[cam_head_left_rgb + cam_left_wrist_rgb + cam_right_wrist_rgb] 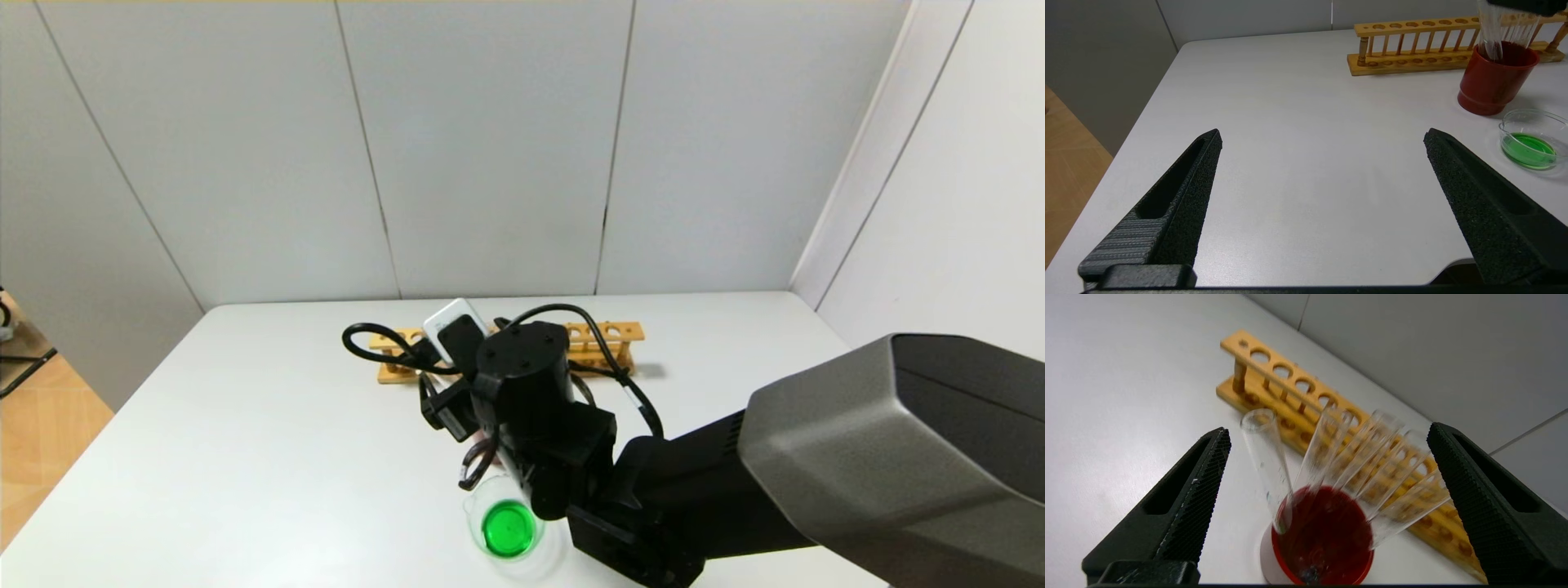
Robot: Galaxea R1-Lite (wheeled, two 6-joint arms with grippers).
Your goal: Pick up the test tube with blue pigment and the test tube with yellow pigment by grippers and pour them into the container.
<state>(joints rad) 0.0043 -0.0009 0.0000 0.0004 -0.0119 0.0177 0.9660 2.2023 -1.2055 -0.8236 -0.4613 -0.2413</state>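
The container (pixel 508 529), a low clear glass beaker, holds green liquid near the table's front edge; it also shows in the left wrist view (pixel 1529 143). My right gripper (pixel 1327 433) is open and empty, right above a dark-red cup (pixel 1327 535) that holds several clear test tubes (pixel 1265 457) leaning outward, most of them blurred. No tube shows blue or yellow liquid. In the head view my right arm (pixel 522 367) hides the cup and the gripper's fingers. My left gripper (pixel 1323 134) is open and empty, low over bare table to the left of the cup.
A wooden test tube rack (pixel 608 335) with empty holes lies behind the red cup (pixel 1492 79); it also shows in the left wrist view (pixel 1412 45) and the right wrist view (pixel 1274 375). The white table (pixel 245 425) ends at the wall behind.
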